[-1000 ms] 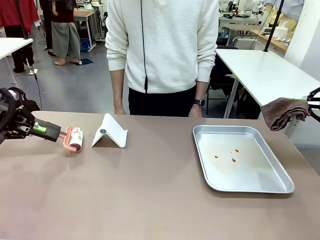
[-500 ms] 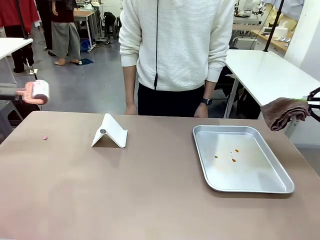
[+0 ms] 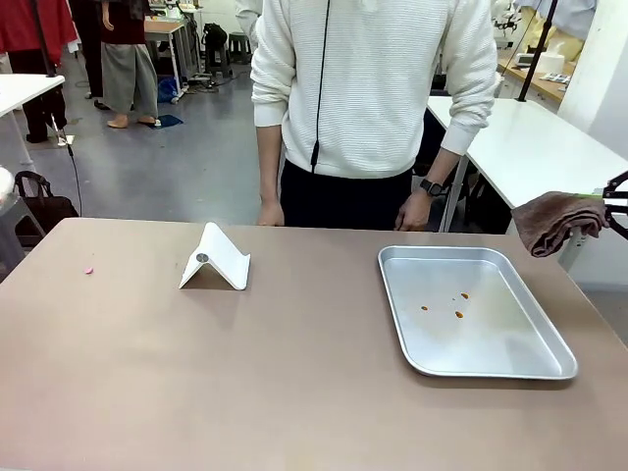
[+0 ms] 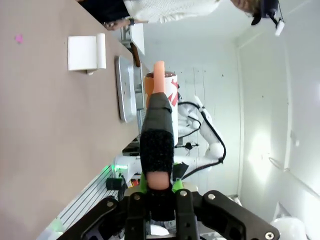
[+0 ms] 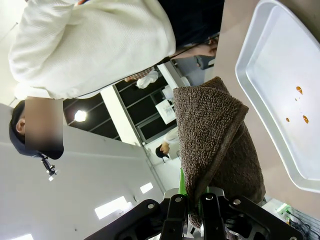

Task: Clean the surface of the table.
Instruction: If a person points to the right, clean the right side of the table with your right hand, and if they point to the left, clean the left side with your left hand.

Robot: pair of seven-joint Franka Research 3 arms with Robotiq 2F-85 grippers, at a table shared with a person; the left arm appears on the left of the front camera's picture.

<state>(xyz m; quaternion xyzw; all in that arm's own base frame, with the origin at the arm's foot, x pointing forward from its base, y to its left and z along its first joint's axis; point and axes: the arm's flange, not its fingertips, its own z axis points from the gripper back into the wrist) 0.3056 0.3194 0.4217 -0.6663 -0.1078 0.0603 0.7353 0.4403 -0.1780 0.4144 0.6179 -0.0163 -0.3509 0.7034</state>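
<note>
The tan-brown table (image 3: 294, 383) carries a small pink speck (image 3: 88, 270) near its far left. In the left wrist view my left gripper (image 4: 159, 192) is shut on the black-wrapped handle of a pink lint roller (image 4: 159, 100), held in the air off the table's (image 4: 40, 130) end; the pink speck (image 4: 19, 38) lies on the top. At the right edge, my right gripper (image 3: 616, 206) holds a brown cloth (image 3: 551, 222) off the table's side. In the right wrist view, the right gripper (image 5: 196, 200) is shut on the cloth (image 5: 215, 145).
A white folded stand (image 3: 214, 259) sits at the far left-middle. A metal tray (image 3: 549, 365) with a few orange spots (image 3: 458, 314) lies at the right. A person in a white sweater (image 3: 373, 88) stands at the far edge, hands hanging by the table's rim.
My left gripper lifted the lint roller off the table and swung it out past the left edge of the front view, leaving a pink speck. The person stepped to the right. The right arm stayed still.
</note>
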